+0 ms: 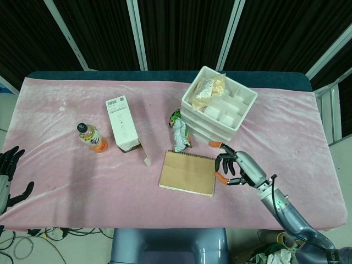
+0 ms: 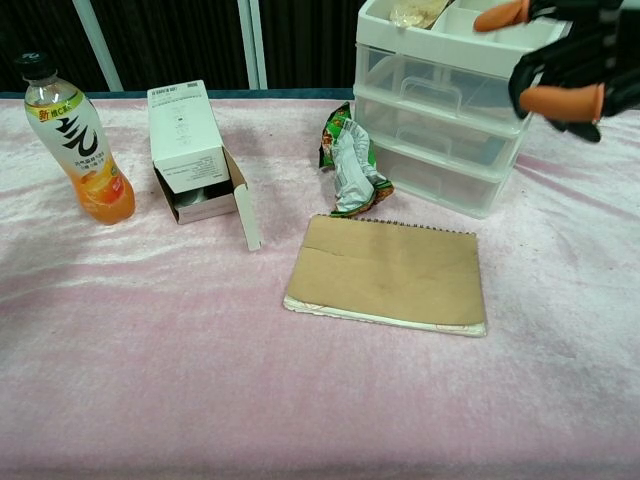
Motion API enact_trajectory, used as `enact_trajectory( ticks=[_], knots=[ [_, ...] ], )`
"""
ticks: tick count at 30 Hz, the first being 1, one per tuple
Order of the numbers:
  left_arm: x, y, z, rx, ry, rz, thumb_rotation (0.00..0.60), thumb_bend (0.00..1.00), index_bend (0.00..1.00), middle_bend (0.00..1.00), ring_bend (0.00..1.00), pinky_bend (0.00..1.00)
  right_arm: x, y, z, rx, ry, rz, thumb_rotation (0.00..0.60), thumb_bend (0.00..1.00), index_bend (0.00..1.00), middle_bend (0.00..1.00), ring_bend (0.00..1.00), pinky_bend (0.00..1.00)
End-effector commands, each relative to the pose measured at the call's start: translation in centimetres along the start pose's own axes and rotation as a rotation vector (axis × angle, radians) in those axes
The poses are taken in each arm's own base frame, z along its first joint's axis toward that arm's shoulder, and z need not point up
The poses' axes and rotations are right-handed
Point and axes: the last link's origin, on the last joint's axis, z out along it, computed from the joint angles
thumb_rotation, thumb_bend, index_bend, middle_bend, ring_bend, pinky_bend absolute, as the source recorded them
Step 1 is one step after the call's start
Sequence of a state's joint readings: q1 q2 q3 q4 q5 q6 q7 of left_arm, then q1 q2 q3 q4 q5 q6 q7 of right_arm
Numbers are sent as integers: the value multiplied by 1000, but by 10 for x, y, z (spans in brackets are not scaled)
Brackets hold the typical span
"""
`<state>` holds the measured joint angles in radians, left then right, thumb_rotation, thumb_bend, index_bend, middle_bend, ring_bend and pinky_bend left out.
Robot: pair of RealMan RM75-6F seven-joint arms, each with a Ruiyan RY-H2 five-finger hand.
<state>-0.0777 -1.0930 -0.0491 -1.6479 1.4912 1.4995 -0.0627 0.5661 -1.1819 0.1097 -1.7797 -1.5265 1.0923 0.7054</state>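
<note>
Head view: right hand [image 1: 234,168] empty, fingers spread, just beside notebook [image 1: 188,173], near drawer unit [image 1: 219,107]; left hand [image 1: 8,176] spread, empty, over table's left edge.

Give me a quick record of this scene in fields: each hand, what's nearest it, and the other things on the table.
Right hand: empty, fingers apart, above the cloth at the notebook's right edge
Left hand: empty, over the table's left edge
Nearest thing: brown notebook
Behind it: white drawer unit, snack bag in its top tray
Others: green snack packet, opened white box, orange drink bottle
Surface: pink cloth
</note>
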Motion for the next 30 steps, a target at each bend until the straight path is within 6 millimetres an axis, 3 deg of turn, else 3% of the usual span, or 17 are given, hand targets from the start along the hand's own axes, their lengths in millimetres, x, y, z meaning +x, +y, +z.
enact_trajectory(
  ticks=[1, 4, 8, 15, 30],
  knots=[
    [0, 0, 0, -2, -2, 0, 600, 360, 36, 14, 0, 0, -29, 12, 14, -42, -93, 3, 600, 349, 218, 579, 661, 752],
    [0, 0, 0, -2, -1, -3, 600, 361, 36, 14, 0, 0, -45, 19, 31, -81, -127, 38, 600, 390, 203, 581, 667, 756],
    [0, 0, 0, -2, -6, -4, 600, 361, 36, 14, 0, 0, -55, 26, 52, -124, -128, 53, 600, 447, 98, 579, 667, 757],
    [0, 1, 1, -11, -6, 10, 600, 360, 36, 14, 0, 0, -55, 31, 78, -180, -18, 147, 600, 510, 9, 582, 676, 757],
    [-2, 1, 0, -29, -10, 25, 600, 361, 36, 14, 0, 0, -62, 45, 99, -224, 121, 267, 600, 516, 0, 594, 683, 757]
  ],
)
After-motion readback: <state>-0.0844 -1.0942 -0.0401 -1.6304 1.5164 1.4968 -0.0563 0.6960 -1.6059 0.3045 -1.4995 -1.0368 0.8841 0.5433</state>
